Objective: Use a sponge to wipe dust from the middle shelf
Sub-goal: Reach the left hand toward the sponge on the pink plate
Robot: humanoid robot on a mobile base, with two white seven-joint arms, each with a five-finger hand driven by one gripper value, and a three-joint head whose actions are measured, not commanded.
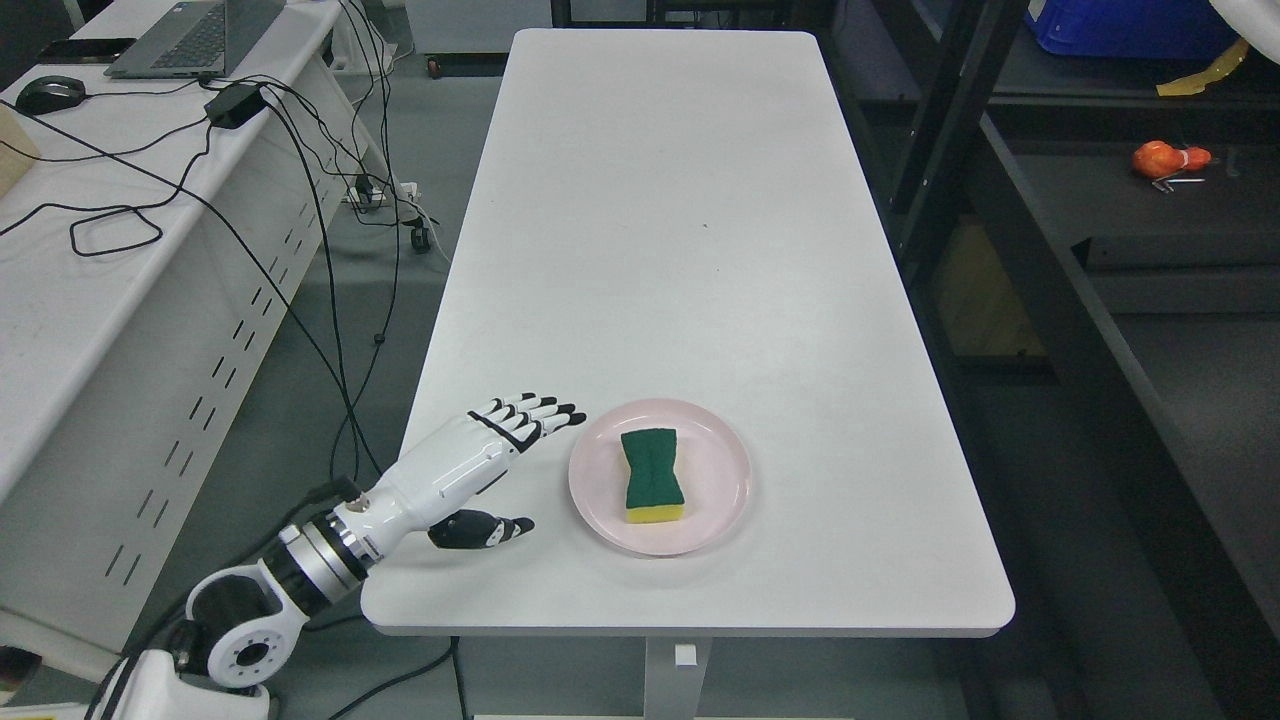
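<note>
White table (pixel 680 230) fills mid-frame, long axis running away from the camera; dark shelving unit (pixel 1050 300) stands along its right side, tiers mostly in shadow, an orange object (pixel 1165 158) on one of them. A second desk at far left carries a laptop (pixel 190 35), mouse (pixel 50 93) and loose cables. Near the table's front edge sits a pink plate (pixel 720 500); on it lies the sponge (pixel 652 476), green scouring face up, yellow foam showing along the near side, waisted in the middle. Left hand (pixel 480 465) is over the table just left of the plate, fingers extended and relaxed, thumb apart below them, holding nothing; the fingertips (pixel 560 412) are near the plate rim but apart from it. Right arm not in view. Judgement: pickup not yet begun. To do it well, approach the sponge across its narrow waist, thumb on one flank and fingers on the other, and lift clear of the rim without dragging the plate.
</note>
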